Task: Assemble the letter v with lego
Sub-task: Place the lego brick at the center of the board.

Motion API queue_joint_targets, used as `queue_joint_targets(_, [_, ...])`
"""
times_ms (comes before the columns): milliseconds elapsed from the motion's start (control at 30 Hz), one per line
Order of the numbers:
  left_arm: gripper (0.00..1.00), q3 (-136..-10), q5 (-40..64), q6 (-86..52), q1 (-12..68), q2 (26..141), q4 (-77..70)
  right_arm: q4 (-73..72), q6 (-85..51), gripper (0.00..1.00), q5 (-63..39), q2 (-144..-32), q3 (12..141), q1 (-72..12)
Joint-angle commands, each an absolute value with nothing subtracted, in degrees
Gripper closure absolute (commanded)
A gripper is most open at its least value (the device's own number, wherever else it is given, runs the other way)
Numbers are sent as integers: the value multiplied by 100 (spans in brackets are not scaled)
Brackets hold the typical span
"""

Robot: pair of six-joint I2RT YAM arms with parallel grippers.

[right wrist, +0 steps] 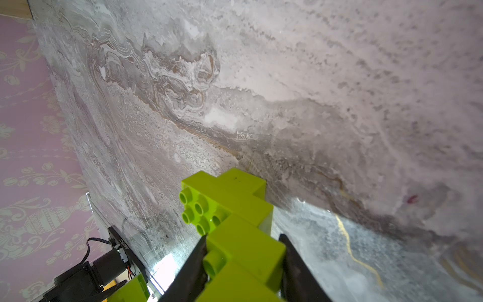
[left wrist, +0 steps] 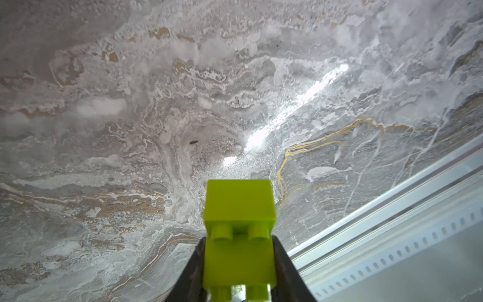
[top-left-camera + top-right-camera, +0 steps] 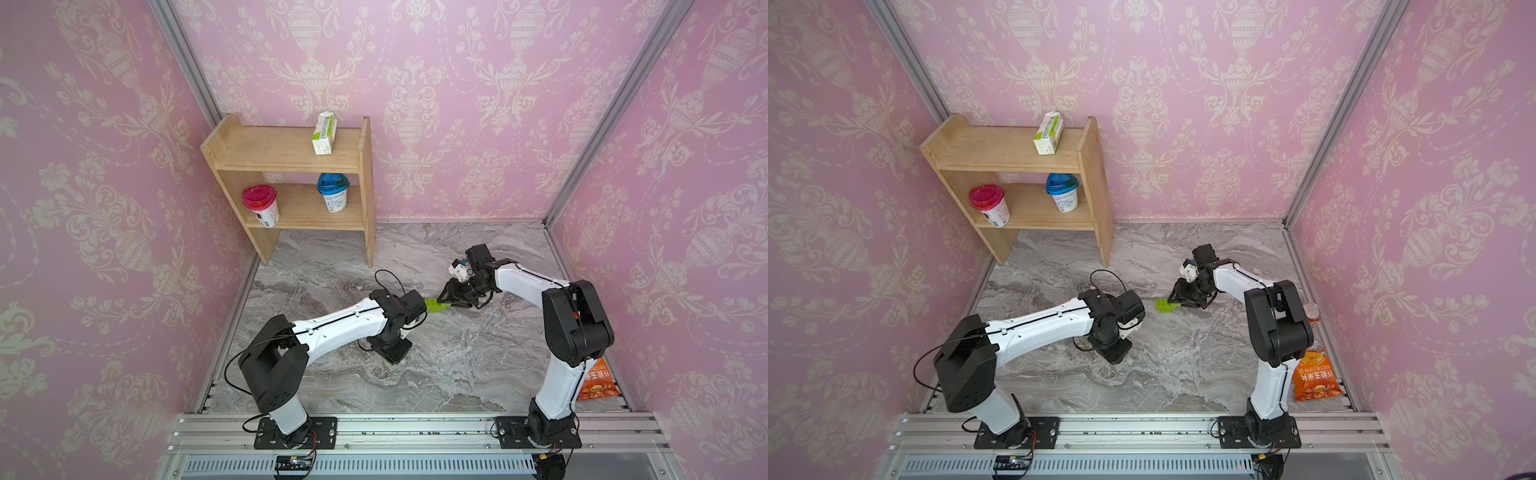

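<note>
Left gripper clamped on two-brick lego stack, in front of wooden shelf, nearer front rail. Right gripper clamped on stepped lego chain, past shelf's end post toward right arm, low over marble table. Judged step: mating two sub-assemblies. Next: bring stack to chain, line up studs, press square; neither grip may slip.

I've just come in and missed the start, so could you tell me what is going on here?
Two arms are building with lime-green lego over a marble table. The right arm has its jaws shut on a stepped chain of joined bricks, low near the table's middle. The left arm has its jaws shut on a two-brick stack nearer its base. The two pieces are apart, not yet joined.
</note>
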State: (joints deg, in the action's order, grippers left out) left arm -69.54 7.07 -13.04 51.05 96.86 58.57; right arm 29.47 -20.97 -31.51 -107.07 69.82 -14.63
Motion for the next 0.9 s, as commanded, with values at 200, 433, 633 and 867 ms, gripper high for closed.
queue_joint_targets(200, [82,-6847,885,-1154,5073,10182,5748,3104,-1995,57,-3113,-10767,7183,-1442])
queue_joint_targets(433, [82,-6785,835,-1204,5072,10295,5695,3127,-1978,57,-3076,-10758,7164,-1446])
queue_joint_targets(633, [75,-6889,817,-1189,5071,10447,5739,3124,-1969,57,-3080,-10767,7170,-1443])
queue_joint_targets(867, [52,-6985,802,-1153,5071,10442,5782,3127,-1962,57,-3076,-10792,7172,-1437])
